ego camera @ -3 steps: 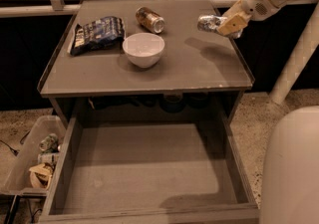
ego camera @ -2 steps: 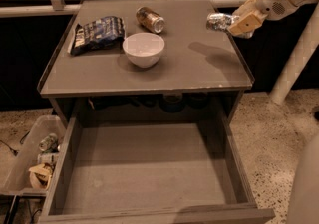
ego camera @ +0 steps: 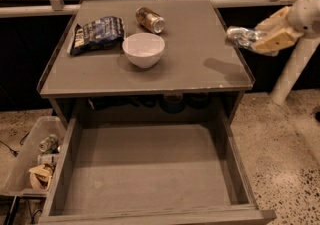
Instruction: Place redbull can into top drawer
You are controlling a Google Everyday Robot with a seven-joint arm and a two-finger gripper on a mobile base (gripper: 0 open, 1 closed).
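My gripper is at the right, raised above the tabletop's right edge. It is shut on the redbull can, a slim silver can held sideways with its end pointing left. The can casts a shadow on the tabletop below it. The top drawer is pulled fully open under the tabletop, wide and grey, with nothing in it. The can is above and to the right of the drawer, beyond its back right corner.
On the tabletop stand a white bowl, a golden-brown can lying on its side, and a dark snack bag. A pale plastic bin with trash sits on the floor at the left. A white post stands at the right.
My gripper with the can has risen and shifted slightly right, off the tabletop's right edge. The white robot body at the lower right has left the view.
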